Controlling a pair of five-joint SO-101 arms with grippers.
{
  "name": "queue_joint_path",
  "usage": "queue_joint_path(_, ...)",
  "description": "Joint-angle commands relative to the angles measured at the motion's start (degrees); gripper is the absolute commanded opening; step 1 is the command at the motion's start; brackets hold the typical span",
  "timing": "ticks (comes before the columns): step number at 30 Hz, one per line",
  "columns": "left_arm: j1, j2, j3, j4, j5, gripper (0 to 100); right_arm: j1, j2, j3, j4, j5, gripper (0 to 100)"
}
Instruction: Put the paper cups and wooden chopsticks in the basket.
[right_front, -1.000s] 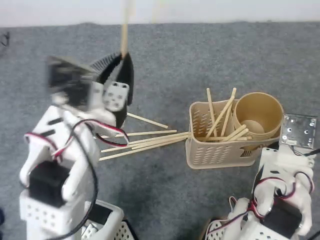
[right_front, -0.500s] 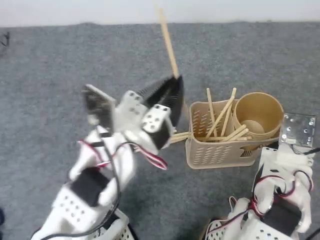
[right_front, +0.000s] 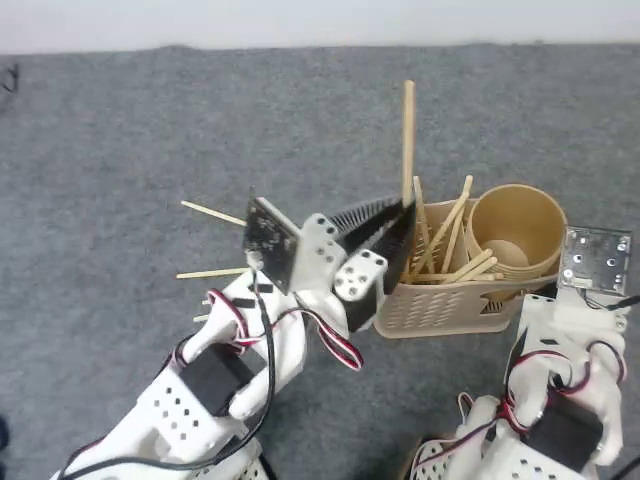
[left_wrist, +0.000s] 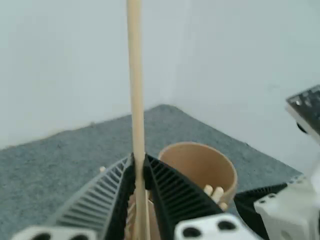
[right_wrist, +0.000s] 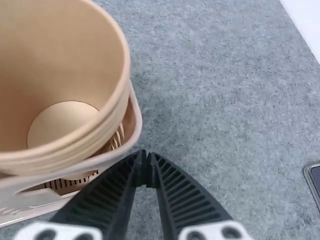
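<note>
- grey carpet (right_front: 120, 140) with a short, nubbly pile covers the table.
- nearest, the two white plastic arms stand side by side, with perforated shells and red and black wires looping over the joints.
- right gripper (right_wrist: 145, 170): its black ribbed jaws are pressed tip to tip with nothing between them, low over the carpet just beside the basket wall (right_wrist: 134, 122).
- left gripper (right_front: 400, 215): its black ribbed jaws are clamped on a single chopstick (right_front: 408, 130), a straight, pale wooden stick standing nearly upright at the basket's left side; in the left wrist view the stick (left_wrist: 134, 75) rises from between the fingertips (left_wrist: 139, 162).
- basket (right_front: 430, 305): beige plastic, rectangular with rounded corners and slotted walls, resting on the carpet.
- bundled chopsticks (right_front: 445, 240) lean criss-cross in the basket's left part.
- paper cups (right_front: 520, 230): smooth tan cylinders nested one in another, upright in the basket's right part.
- loose chopsticks (right_front: 212, 272) lie flat on the carpet to the left, partly hidden under the left arm.
- farthest, a plain white wall (right_front: 300, 20) meets the carpet's edge.
</note>
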Motion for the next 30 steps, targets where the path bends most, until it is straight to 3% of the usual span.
queue_joint_path(1,0.6,-1.1,-0.5,-1.2,-0.3,9,-0.2,0.3,-0.3,-1.1,0.2,0.8)
queue_joint_path(4,0.5,-1.1,-0.4,-1.1,-1.5,19,-0.2,0.4,-0.3,-1.1,0.2,0.8)
queue_joint_path(7,0.5,-1.1,-0.1,-1.1,-7.0,18,-0.2,0.4,-0.2,-1.1,0.2,0.8)
queue_joint_path(10,0.2,-1.2,-0.5,-1.0,-8.1,16,-0.2,0.4,-0.2,-1.1,0.2,0.8)
queue_joint_path(12,-2.0,-1.2,-2.9,3.1,-8.6,16,-0.2,0.4,-0.2,-1.1,0.2,0.8)
queue_joint_path(15,-8.1,-0.9,-10.2,16.1,-13.5,16,-0.2,0.4,-0.2,-1.1,0.2,0.8)
queue_joint_path(19,-18.2,-1.1,-19.3,32.0,-25.7,16,-0.2,0.6,-0.2,-1.1,0.3,0.8)
queue_joint_path(22,-25.1,-0.7,-23.9,39.6,-41.0,16,-0.3,0.7,-0.2,-1.1,0.3,0.8)
queue_joint_path(25,-31.5,-0.7,-24.4,43.4,-54.6,16,-0.3,0.7,-0.2,-1.1,0.3,0.8)
queue_joint_path(30,-39.9,-0.5,-21.7,43.7,-66.5,16,-0.3,0.7,-0.2,-1.1,0.2,0.8)
